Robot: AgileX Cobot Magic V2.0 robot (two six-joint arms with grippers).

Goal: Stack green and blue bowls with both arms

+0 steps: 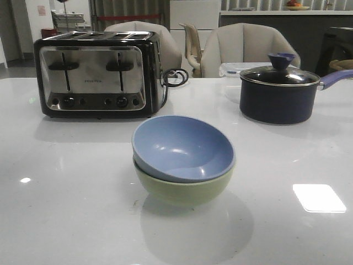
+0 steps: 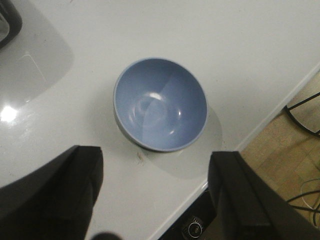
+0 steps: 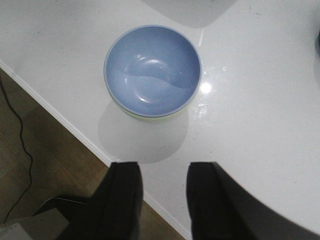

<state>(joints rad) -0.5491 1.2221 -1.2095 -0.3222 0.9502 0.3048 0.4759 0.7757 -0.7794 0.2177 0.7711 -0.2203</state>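
The dusty blue matte round bowl [image 1: 182,148] is sitting nested, slightly tilted, in the pale sage green matte round bowl [image 1: 185,189] on the white desk [image 1: 66,210], just ahead of the left pincer [image 2: 155,192] and right pincer [image 3: 164,200], both spread and holding nothing, so stacking appears complete.

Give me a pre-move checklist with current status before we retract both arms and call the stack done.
1. Blue bowl nested inside green bowl: ok.
2. Blue bowl sitting level: not ok, it tilts in the front view.
3. Left gripper open and holding nothing: ok.
4. Right gripper open and holding nothing: ok.
5. Stack apart from toaster and saucepan: ok.
6. Stack's margin from the table edge: cannot tell exactly; the wrist views show it fairly near.
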